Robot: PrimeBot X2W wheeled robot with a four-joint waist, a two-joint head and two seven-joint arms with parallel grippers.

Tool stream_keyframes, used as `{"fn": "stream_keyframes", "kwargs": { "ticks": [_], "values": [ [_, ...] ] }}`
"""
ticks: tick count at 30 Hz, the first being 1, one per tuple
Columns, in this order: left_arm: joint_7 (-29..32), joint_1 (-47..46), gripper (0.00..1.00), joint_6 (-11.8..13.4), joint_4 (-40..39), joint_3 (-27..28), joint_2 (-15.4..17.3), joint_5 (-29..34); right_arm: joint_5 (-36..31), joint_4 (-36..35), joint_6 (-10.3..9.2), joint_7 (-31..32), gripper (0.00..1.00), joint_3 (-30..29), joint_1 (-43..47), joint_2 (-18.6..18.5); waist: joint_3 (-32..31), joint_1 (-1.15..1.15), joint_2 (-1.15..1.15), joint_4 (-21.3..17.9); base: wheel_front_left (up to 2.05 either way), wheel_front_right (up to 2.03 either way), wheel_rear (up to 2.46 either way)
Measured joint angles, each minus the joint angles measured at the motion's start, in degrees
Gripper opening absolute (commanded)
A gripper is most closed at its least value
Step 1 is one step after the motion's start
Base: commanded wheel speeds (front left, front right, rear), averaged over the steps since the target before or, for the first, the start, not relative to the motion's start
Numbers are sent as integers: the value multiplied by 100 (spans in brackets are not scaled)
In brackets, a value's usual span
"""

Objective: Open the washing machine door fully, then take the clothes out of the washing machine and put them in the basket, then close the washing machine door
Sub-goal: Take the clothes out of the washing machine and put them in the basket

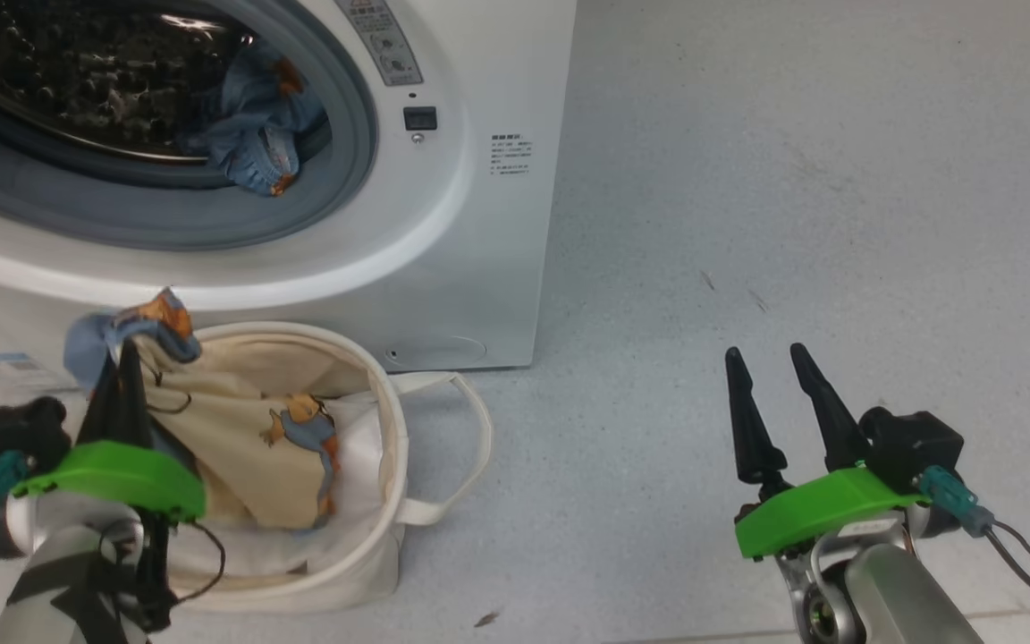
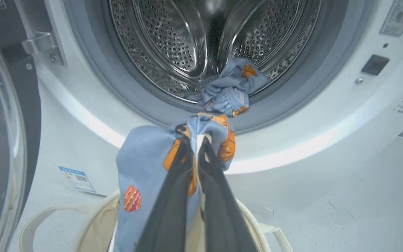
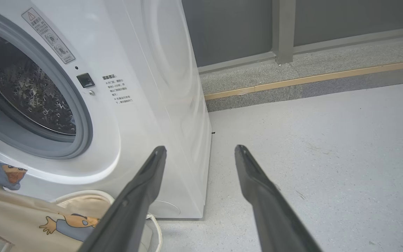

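Left gripper (image 1: 128, 351), fingers pinched shut on the beige-and-blue garment (image 1: 247, 429), holds it over the basket (image 1: 397, 420) at 7 o'clock in the head view, seemingly so the cloth drops inside; its lower folds lie in the basket; a blue garment (image 1: 256, 134) rests in the drum mouth (image 1: 356, 134) of the washing machine (image 1: 470, 250) at 11 o'clock; right gripper (image 1: 767, 351), fingers wide and empty, hangs at 4 o'clock.
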Motion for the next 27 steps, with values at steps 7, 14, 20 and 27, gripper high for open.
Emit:
{"fn": "stream_keyframes", "kwargs": {
  "ticks": [7,14,20,27],
  "values": [
    [2,-246,0,-357,1149,-154,-88,-2,-1,-127,0,0,100,-11,-29,-33,314,0,0,-70,0,0,0],
    [97,-1192,0,-679,2702,-383,-164,-10,-74,-334,0,0,100,-151,-233,-49,864,0,0,-205,0,0,0],
    [454,-1758,0,-755,3564,-438,-258,-168,-132,-532,0,0,100,-196,-423,-47,1416,0,0,-334,0,0,0],
    [779,-1990,0,-793,3758,-452,-256,-253,-220,-673,0,0,100,-417,-543,-46,1980,0,0,-464,0,0,0]
  ]
}}
